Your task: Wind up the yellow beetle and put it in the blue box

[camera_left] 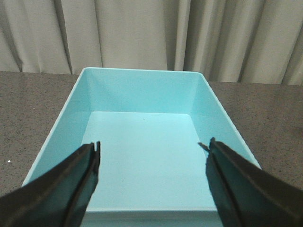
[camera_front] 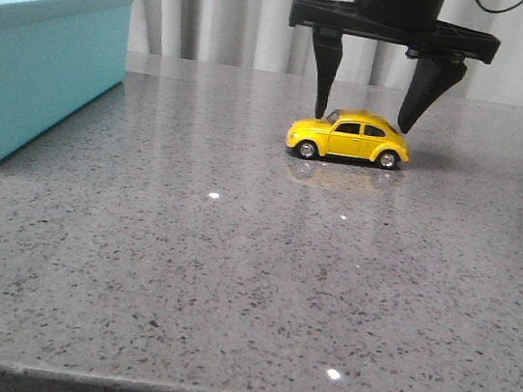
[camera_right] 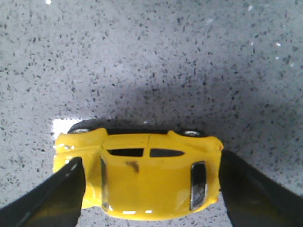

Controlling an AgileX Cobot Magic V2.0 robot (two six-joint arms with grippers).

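The speckled grey worktop (camera_front: 229, 289) fills the near part of the front view, bare and glossy; nothing else sits this close to the camera. At the far left stands the blue box (camera_front: 36, 67), its open top facing up; the left wrist view looks almost level across into it and shows a bare floor, with the left pincer (camera_left: 154, 151) hanging over the near rim, its two dark fingers well apart and holding nothing. Further right, well apart from the box, the yellow beetle (camera_front: 350, 137) rests on its four wheels, side-on to the front camera; the right pincer (camera_front: 363, 108) hangs directly above it, spread wide, one fingertip just over the bonnet end and the other just over the tail.

The step in hand looks like the grasp that comes before winding; from the right wrist view the fingers bracket the car (camera_right: 142, 175) end to end rather than across its doors, and neither finger seems to touch the paint yet. To do it well, the pincer should come down until the pads sit low on the bumpers, below the rounded curve of the body; a grip high on that glossy dome would likely squeeze the toy out. It should close slowly and evenly so the car does not roll along its own length; the wheels must stay pressed to the worktop for a pull-back wind. The left arm already waits at the box and need not move.
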